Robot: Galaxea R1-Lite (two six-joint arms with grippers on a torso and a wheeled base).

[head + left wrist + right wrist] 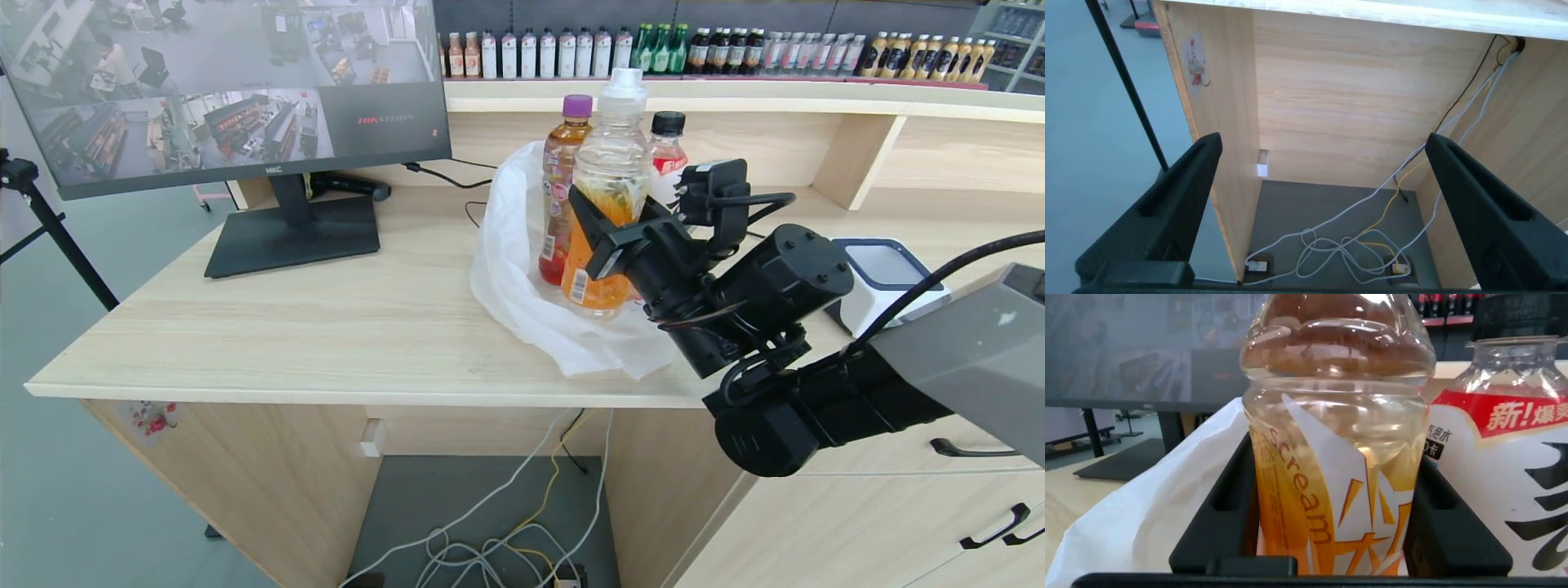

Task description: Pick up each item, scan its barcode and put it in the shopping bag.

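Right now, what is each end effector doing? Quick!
Left end effector: open, holding nothing.
Right end effector: closed on the white-capped orange drink bottle.

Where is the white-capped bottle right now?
Head view, right of centre: the white-capped bottle stands upright in the shopping bag, gripped by the right tool, just in front of the purple-capped bottle.

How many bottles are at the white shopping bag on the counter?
3: purple-capped bottle behind on the left, black-capped bottle behind on the right, white-capped bottle in front, in the right gripper. The bag may hide more.
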